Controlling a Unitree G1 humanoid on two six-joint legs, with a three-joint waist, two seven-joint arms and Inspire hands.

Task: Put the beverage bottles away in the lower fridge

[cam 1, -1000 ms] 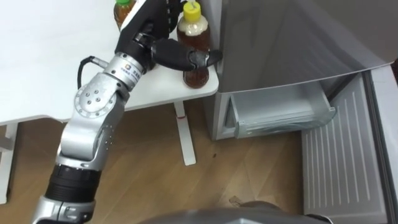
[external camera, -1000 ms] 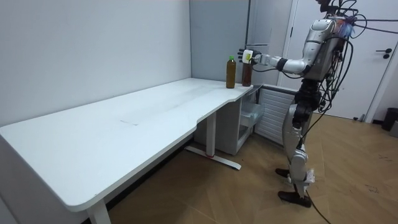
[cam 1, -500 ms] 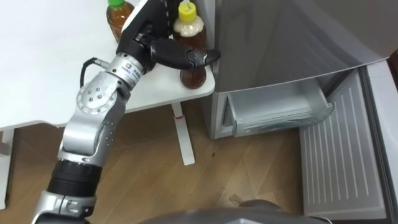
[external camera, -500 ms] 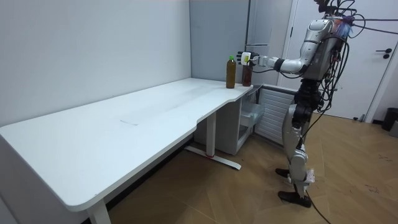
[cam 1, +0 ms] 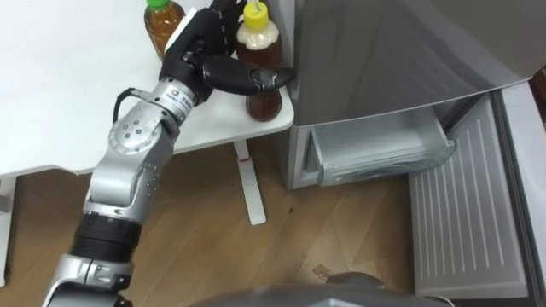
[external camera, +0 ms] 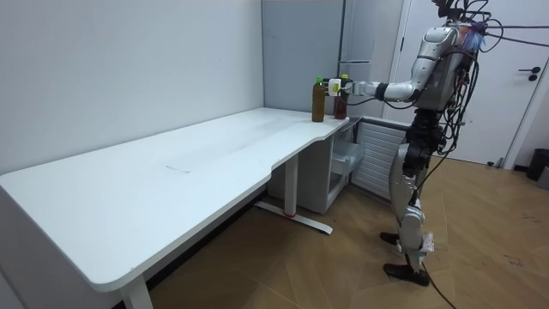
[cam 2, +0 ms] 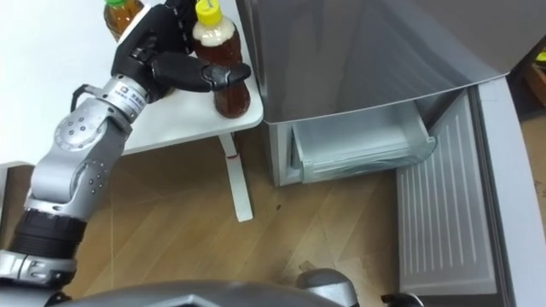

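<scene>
Left hand (cam 1: pixel 205 61) reaches from lower left to top centre on an outstretched arm. I see its thumb lying across the yellow-capped bottle (cam 1: pixel 264 98), fingers partly hidden behind. The fridge (cam 1: pixel 384 60) has its lower drawer (cam 1: pixel 375 153) open. The bottle stands on the table (cam 1: pixel 68 85) corner. The green-capped bottle (cam 1: pixel 162 24) is cut off.

The white table (cam 1: pixel 51 102) runs long and bare in the room view, and stands on white legs on the wooden floor (cam 1: pixel 213 247). Only two things stand on it, both upright at the corner just beside the grey fridge (cam 1: pixel 384 60). The yellow-capped bottle (cam 1: pixel 264 102) (brown drink inside) is right at the table's edge nearest the fridge. The green-capped bottle (cam 1: pixel 162 21) stands close by, further in on the tabletop. One leg (cam 1: pixel 247 183) comes down below that corner.
</scene>
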